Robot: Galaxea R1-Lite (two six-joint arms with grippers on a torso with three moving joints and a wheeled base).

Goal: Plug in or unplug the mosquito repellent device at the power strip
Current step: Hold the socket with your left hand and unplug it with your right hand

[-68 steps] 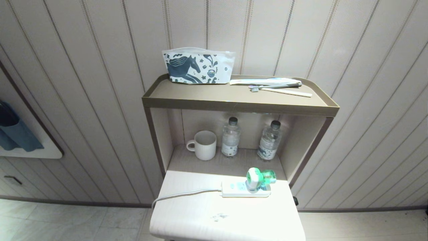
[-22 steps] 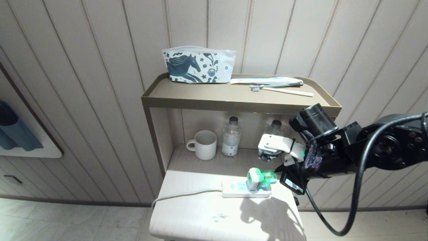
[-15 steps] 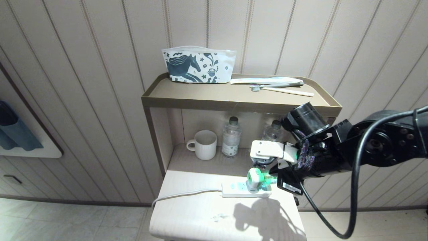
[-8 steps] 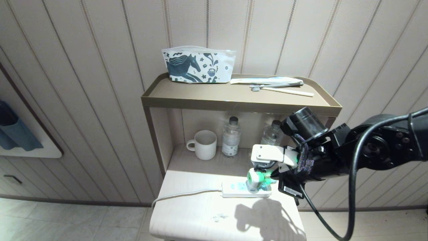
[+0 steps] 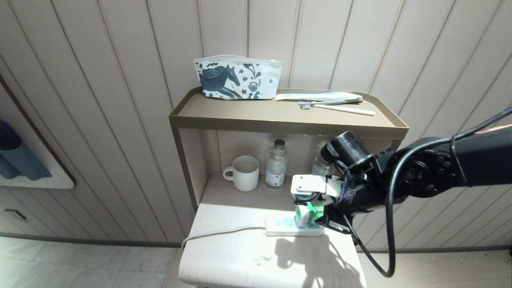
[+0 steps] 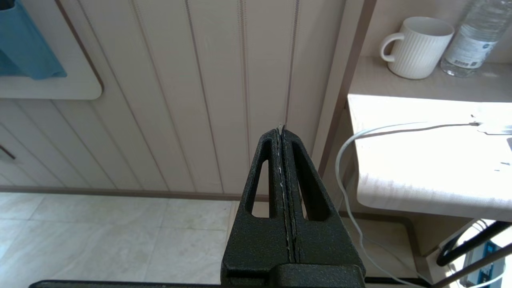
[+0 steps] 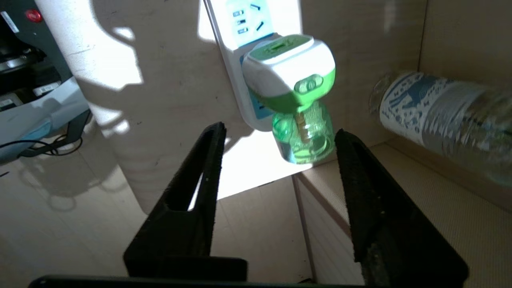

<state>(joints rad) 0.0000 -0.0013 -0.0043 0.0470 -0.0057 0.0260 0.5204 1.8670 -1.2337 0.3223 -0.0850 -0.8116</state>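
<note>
A pale wood-grain tabletop [image 5: 240,256] stands against a cream panelled wall [image 5: 120,80], with pale floor tiles [image 5: 80,264] below. The power strip [image 5: 286,228] lies near the tabletop's far edge, its white cord [image 5: 216,232] trailing toward 9 o'clock. The mosquito repellent device [image 5: 306,212] sits plugged into the strip's 3 o'clock end. The right gripper [image 7: 280,156] hangs just beside the device, jaws spread apart with the green bottle between them, holding nothing. Behind, at 12 o'clock, a shelf unit [image 5: 288,124] holds a mug [image 5: 244,173] and a water bottle [image 5: 276,164]; a printed pouch [image 5: 236,79] rests on top. The left gripper [image 6: 283,132] hangs off the tabletop's side, jaws pressed together and empty.
</note>
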